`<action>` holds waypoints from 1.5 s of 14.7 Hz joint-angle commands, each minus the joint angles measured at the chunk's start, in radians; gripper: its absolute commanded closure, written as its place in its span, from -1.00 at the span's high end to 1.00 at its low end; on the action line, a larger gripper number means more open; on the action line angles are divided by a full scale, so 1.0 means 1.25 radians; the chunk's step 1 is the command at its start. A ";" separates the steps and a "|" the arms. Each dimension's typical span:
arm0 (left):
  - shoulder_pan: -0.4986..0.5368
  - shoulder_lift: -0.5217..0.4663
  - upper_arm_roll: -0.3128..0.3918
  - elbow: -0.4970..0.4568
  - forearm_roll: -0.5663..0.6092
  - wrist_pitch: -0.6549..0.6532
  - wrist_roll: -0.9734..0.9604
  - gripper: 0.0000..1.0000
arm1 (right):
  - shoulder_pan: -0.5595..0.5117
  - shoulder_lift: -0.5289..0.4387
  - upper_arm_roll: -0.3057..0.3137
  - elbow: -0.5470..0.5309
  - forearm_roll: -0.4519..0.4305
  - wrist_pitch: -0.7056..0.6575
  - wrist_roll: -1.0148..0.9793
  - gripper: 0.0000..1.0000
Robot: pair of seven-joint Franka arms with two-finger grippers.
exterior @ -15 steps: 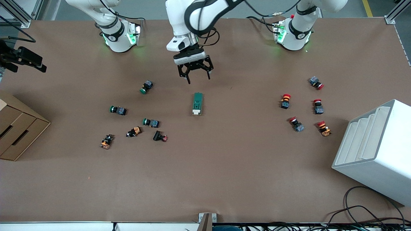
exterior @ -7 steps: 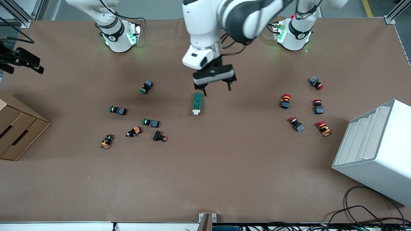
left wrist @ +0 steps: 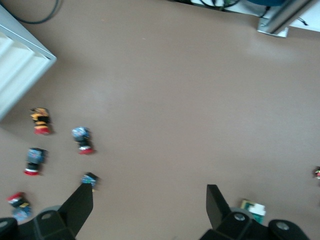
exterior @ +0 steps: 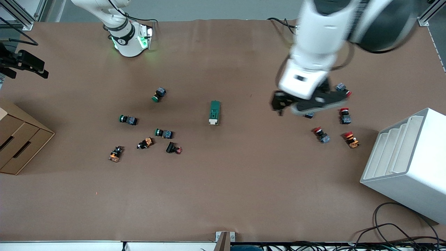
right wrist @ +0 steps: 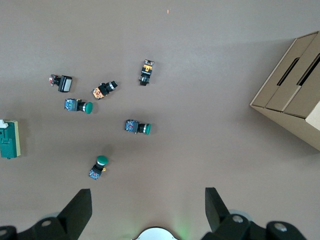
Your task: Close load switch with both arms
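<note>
While the load switch [exterior: 214, 112] lies alone mid-worktop [exterior: 223, 195], we judge it light, rigid, and best pinched across its long green sides. Our left end effector [left wrist: 149, 202], spread, hangs over the red buttons [exterior: 345, 115]; our right end effector [right wrist: 148, 209], spread, waits.

Green buttons [exterior: 159, 94] lie scattered toward the right arm's end of the table [exterior: 223, 195], near a cardboard box [exterior: 19, 139]. Red buttons [exterior: 345, 115] lie toward the left arm's end, beside a white rack [exterior: 407, 164]. Cables [exterior: 393, 232] trail off the near edge.
</note>
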 commanded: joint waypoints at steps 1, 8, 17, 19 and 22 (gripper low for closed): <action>0.094 -0.034 -0.008 -0.011 -0.061 -0.022 0.113 1.00 | -0.012 -0.017 0.010 -0.006 0.001 -0.005 -0.004 1.00; 0.217 -0.078 0.000 -0.011 -0.092 -0.123 0.349 1.00 | -0.013 -0.017 0.008 -0.005 0.018 -0.011 -0.003 1.00; 0.008 -0.269 0.385 -0.180 -0.247 -0.197 0.508 1.00 | -0.013 -0.019 0.010 -0.005 0.019 -0.017 0.024 1.00; 0.008 -0.299 0.361 -0.209 -0.247 -0.194 0.487 1.00 | -0.013 -0.017 0.010 -0.005 0.019 -0.017 0.024 1.00; 0.013 -0.342 0.330 -0.260 -0.240 -0.167 0.477 1.00 | -0.015 -0.016 0.007 -0.005 0.032 -0.016 0.020 1.00</action>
